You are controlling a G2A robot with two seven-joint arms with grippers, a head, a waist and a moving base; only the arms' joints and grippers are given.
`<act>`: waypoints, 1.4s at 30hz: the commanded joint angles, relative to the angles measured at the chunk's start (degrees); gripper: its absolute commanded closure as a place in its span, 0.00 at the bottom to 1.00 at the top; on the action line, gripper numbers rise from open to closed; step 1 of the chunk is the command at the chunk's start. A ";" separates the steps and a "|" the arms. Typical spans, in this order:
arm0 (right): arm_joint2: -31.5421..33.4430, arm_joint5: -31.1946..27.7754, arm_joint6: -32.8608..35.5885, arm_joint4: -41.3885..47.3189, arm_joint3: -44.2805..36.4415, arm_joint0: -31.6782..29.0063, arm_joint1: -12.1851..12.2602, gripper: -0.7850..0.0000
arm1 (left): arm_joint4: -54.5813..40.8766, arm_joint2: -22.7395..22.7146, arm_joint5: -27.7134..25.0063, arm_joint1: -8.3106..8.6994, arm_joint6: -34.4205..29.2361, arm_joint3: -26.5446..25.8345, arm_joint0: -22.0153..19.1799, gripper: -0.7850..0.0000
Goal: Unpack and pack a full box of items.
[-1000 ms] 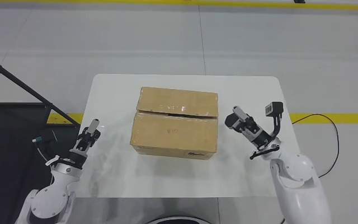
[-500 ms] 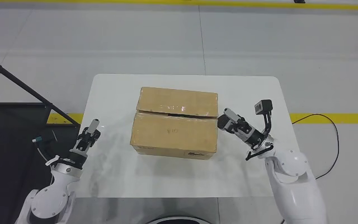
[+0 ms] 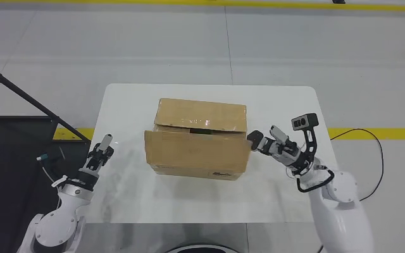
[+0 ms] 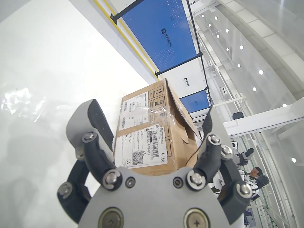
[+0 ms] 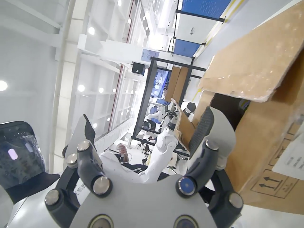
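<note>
Brown cardboard box [image 3: 199, 114] at the centre of the white table [image 3: 126, 190], its near flap [image 3: 193, 148] part-raised. The right pincer [image 3: 255, 140], wide, meets that flap's right end, seemingly to lever it open. The left pincer [image 3: 105, 141], also wide, waits by the left edge.

White shipping labels [image 4: 140, 148] with barcodes and a square code are being displayed on the left end of the box [image 4: 181, 122], with arrow and handling symbols [image 4: 157, 96] printed just beside them. On the box's right end, arrow marks [image 5: 267, 182] and part of a white sticker [image 5: 293, 160] are being shown. Small logos are being carried by blue panels [image 4: 156, 31] in the far room.
</note>
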 commanded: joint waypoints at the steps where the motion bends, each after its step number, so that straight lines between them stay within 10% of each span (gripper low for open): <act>1: 0.48 -0.20 1.73 0.78 -1.04 -0.66 0.16 0.00 | 0.13 0.08 -0.71 -0.01 -0.22 0.13 -0.05 0.00; 16: 2.19 -3.70 15.21 -1.38 -8.96 -6.92 1.65 0.00 | -7.37 -1.73 -9.83 0.19 -5.91 -2.42 0.19 0.00; 42: -3.67 -6.60 16.50 -17.72 -9.55 -7.67 3.46 0.00 | -12.84 -4.49 -31.38 3.24 -41.64 -4.87 3.67 0.00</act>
